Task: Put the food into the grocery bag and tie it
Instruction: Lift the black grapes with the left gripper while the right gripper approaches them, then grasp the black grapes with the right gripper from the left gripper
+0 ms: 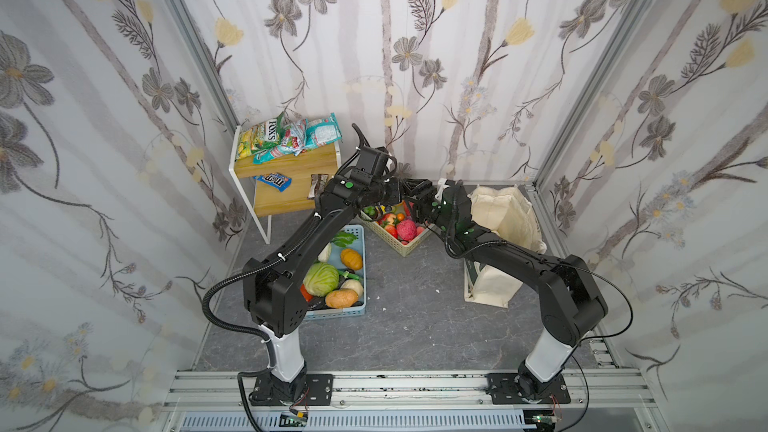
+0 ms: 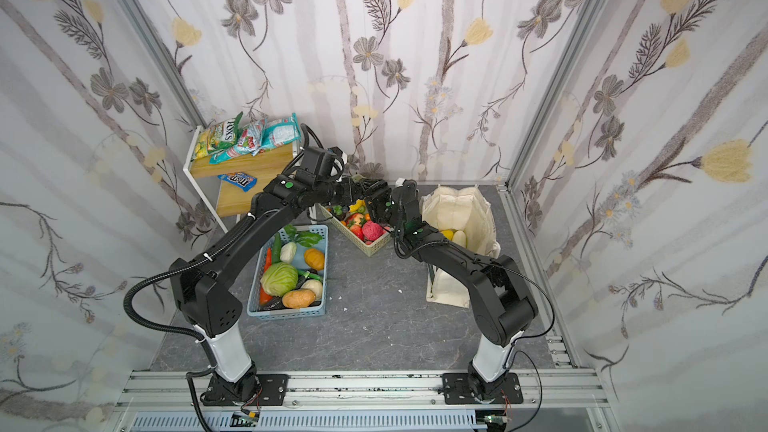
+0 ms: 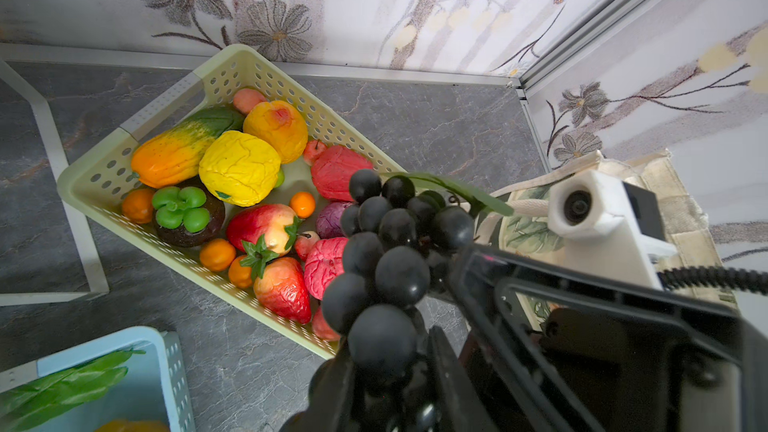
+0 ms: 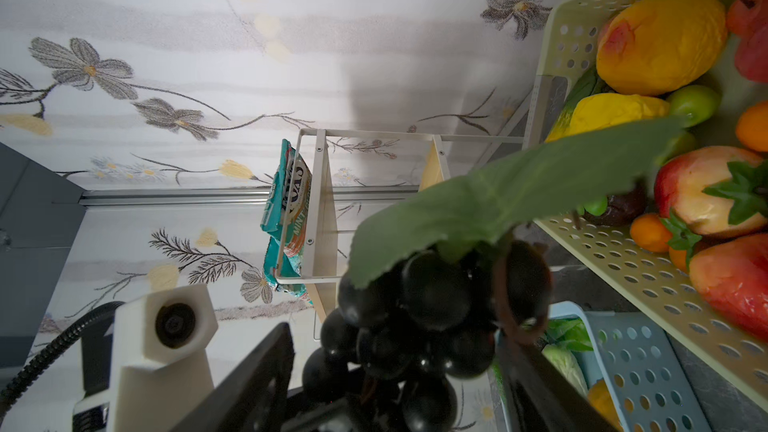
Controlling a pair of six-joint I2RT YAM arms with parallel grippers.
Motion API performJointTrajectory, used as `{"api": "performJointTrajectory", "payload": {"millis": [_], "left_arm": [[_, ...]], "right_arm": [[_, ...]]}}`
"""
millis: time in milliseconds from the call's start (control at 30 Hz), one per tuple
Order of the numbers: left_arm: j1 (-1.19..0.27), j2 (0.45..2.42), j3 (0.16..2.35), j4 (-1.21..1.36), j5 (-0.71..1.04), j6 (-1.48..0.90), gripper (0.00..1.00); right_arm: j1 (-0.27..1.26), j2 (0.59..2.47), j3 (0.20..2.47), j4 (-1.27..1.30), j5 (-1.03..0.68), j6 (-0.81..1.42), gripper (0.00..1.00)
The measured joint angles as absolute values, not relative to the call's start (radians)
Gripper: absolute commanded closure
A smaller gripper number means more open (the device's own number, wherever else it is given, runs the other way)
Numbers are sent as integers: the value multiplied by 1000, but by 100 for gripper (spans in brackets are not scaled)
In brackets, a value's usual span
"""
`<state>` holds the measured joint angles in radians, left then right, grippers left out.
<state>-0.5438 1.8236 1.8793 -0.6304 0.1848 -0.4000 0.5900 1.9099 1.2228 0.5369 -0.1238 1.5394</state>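
Arms: two, each rising from the near rail, bent at the elbow and angled inward; their wrists meet above the beige lattice basket (image 3: 183,89).
Grape bunch: one, dark with a green leaf (image 3: 390,268), lifted above the beige lattice basket, between both claws and just beside the bag.
Left gripper (image 3: 386,361): narrowed onto the lower grapes of the bunch and holding it.
Right gripper (image 4: 405,305): jaws spread wide on either side of the bunch; one finger lies against the grapes, the other looks just clear.
Grocery bag: one cream canvas tote (image 2: 453,209), upright and open-mouthed at the right, under the right arm.
In the bag: one yellow piece (image 2: 446,234) and one white piece (image 2: 459,238), side by side.
Baskets: two; the light blue basket (image 2: 291,313) holds vegetables.
Yellow mango shapes: two (image 3: 239,168), touching, in the beige lattice basket.
Pink knobbly ball: one (image 1: 406,229), in the same basket.
Shelf: one, two wooden tiers (image 1: 286,164), at the back left.
Top tier: one FOX'S packet (image 1: 259,139); at least two teal packets (image 1: 322,132).
Lower tier: one blue M&M's packet (image 1: 274,180); one brown bar wrapper (image 1: 318,187).
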Motion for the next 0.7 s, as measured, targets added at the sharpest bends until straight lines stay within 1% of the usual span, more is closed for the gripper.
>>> {"api": "performJointTrajectory", "payload": {"millis": [133,233,367,567,633,700], "left_arm": [[-554,1817,1871,-623,191,-401,73],[-562,1810,1856,-618,194,-406,73],[-564,1801,1837,-617,194,-412,72],[-565,1794,1824,-613,191,-419,69],[-566,1794,1821,-608,191,-419,65],[-566,1794,1821,-603,191,-422,57]], "right_arm": [[592,1924,1223,564,-121,1574,26],[592,1943,1223,591,-120,1604,31],[593,1951,1225,601,-120,1619,44],[591,1936,1208,608,-115,1618,53],[588,1930,1201,609,-104,1618,56],[583,1929,1196,611,-105,1618,56]]}}
